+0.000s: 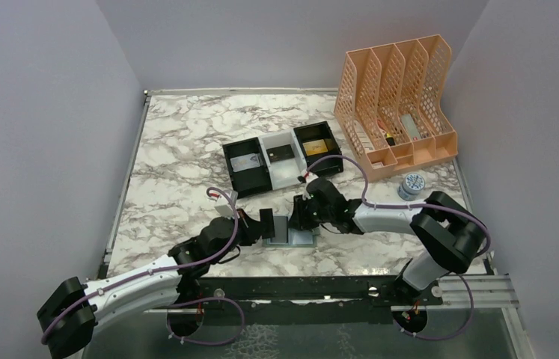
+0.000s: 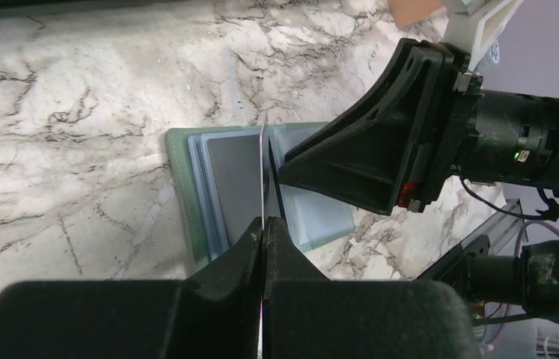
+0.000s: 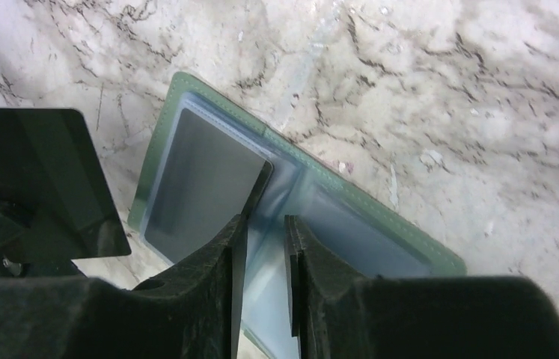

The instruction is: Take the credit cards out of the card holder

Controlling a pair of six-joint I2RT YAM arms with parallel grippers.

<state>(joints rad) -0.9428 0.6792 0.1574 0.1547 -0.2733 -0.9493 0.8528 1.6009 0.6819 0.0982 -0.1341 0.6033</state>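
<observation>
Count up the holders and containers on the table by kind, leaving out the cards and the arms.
card holder: 1
three-compartment tray: 1
orange file rack: 1
round tin: 1
Total: 4

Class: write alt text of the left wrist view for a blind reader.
The left gripper, jaws shut, holds a credit card edge-on above the open green card holder on a marble table. The right gripper reaches over the holder from the right.

The sage-green card holder (image 3: 358, 224) lies open under the right gripper (image 3: 266, 224), one grey card (image 3: 201, 187) still pocketed, while a black card (image 3: 37, 179) stands on edge in the left gripper (image 2: 263, 224).
</observation>
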